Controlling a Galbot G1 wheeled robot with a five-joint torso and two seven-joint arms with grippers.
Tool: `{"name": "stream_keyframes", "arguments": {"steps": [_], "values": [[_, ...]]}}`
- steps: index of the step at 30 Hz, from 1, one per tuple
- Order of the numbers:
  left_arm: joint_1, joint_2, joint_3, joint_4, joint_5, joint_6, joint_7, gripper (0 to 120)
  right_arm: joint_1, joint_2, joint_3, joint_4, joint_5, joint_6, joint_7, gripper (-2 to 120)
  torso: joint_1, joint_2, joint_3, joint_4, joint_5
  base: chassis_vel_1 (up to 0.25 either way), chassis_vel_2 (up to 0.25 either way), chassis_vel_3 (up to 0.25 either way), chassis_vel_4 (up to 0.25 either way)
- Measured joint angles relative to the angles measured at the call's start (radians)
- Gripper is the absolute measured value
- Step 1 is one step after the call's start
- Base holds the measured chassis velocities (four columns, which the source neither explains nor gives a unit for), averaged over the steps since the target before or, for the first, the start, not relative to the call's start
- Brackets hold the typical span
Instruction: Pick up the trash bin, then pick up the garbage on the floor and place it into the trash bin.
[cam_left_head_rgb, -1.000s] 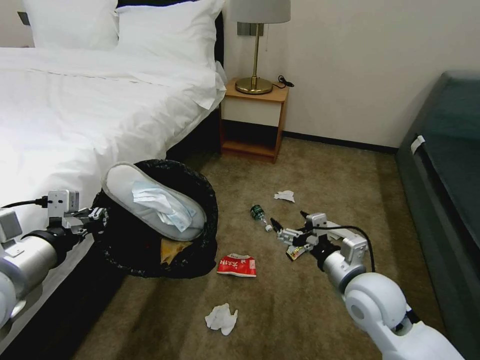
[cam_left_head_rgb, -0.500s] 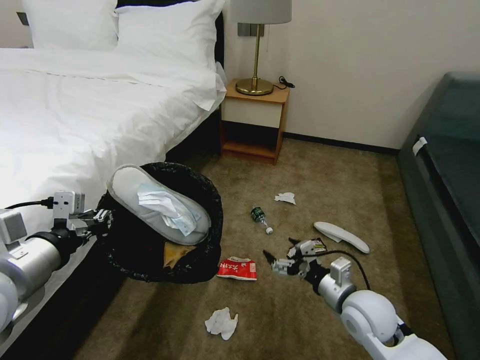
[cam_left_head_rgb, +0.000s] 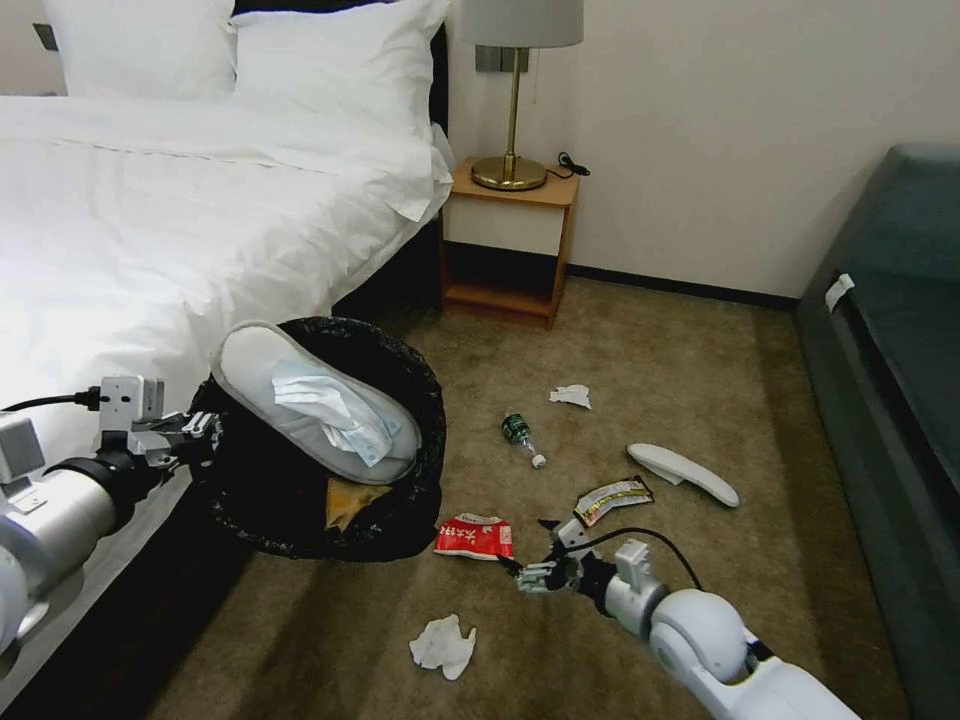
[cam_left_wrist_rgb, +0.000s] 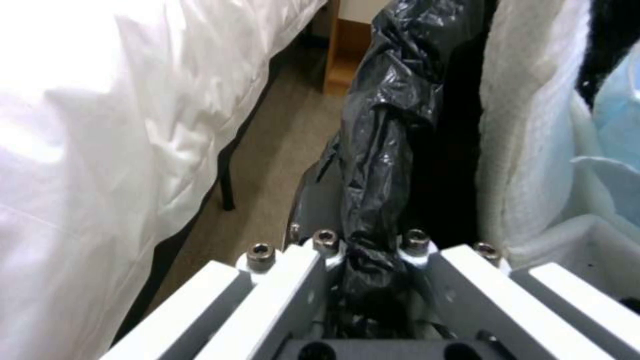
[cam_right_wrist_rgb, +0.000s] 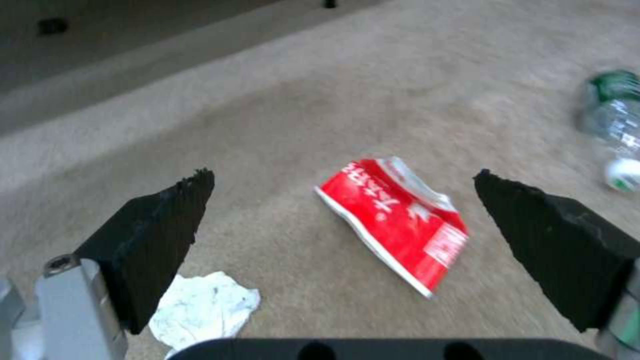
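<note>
The left gripper (cam_left_head_rgb: 200, 432) was clamped on the crinkled black rim of the trash bin (cam_left_head_rgb: 400, 400), holding it raised and tilted beside the edge of the bed (cam_left_head_rgb: 150, 230); in the left wrist view the bag plastic (cam_left_wrist_rgb: 373, 165) was pinched tight between the fingers; a white slipper (cam_left_head_rgb: 255, 375) lay across the bin's mouth with a pale blue face mask (cam_left_head_rgb: 335, 415) on it, and a tan paper bag (cam_left_head_rgb: 345, 500) showed lower inside. The right gripper (cam_left_head_rgb: 528, 560) hung low over the carpet (cam_left_head_rgb: 650, 340), its black fingers (cam_right_wrist_rgb: 160, 220) spread wide apart, holding nothing, just beside the red snack wrapper (cam_left_head_rgb: 474, 535), which lay near the bin's lower edge; in the right wrist view the wrapper sat framed between the fingertips. A crumpled tissue (cam_left_head_rgb: 442, 643) lay in front of the wrapper; a green bottle (cam_left_head_rgb: 520, 436), a yellow-silver wrapper (cam_left_head_rgb: 612, 498), a second slipper (cam_left_head_rgb: 683, 472) and another tissue (cam_left_head_rgb: 570, 395) were scattered farther out; bare carpet ran on to the nightstand (cam_left_head_rgb: 508, 240), the wall and the dark sofa (cam_left_head_rgb: 890, 380) along the right edge.
</note>
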Motion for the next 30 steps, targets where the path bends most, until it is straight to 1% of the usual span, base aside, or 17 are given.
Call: {"name": "stream_keyframes", "arguments": {"steps": [1,6,8,12,16,30], "values": [[0.001,0.000,0.000,-0.002,0.000,0.000,0.000,1,0.013,0.010,-0.017,-0.021,-0.024,0.015,-0.015,100,0.000,0.000,0.000,0.0000,0.0000,0.000,0.000,0.000,0.000],[0.004,-0.001,0.004,-0.009,-0.001,0.000,0.000,1,0.030,0.035,-0.069,-0.069,-0.047,0.029,-0.026,100,0.000,0.000,0.000,-0.0002,-0.0001,0.000,0.000,0.000,0.000],[0.004,0.000,0.004,-0.010,-0.001,0.000,0.000,1,0.033,0.038,-0.079,-0.077,-0.049,0.033,-0.027,100,0.000,0.000,0.000,-0.0002,0.0001,0.000,0.000,0.000,0.000],[0.004,0.004,0.002,-0.010,-0.001,0.000,-0.001,1,0.064,0.044,-0.131,-0.116,-0.068,0.050,-0.064,100,0.000,0.000,0.000,-0.0002,0.0000,0.000,0.000,0.000,0.000],[0.001,0.010,0.005,-0.009,-0.002,0.000,-0.001,1,0.103,0.041,-0.176,-0.145,-0.070,0.060,-0.131,100,0.000,0.000,0.000,-0.0002,0.0000,0.000,0.000,0.000,0.000],[-0.015,0.025,0.004,0.003,-0.009,0.000,-0.001,1,0.154,0.060,-0.254,-0.219,-0.060,0.071,-0.181,100,0.000,0.000,0.000,-0.0002,0.0000,0.000,0.000,0.000,0.000]]}}
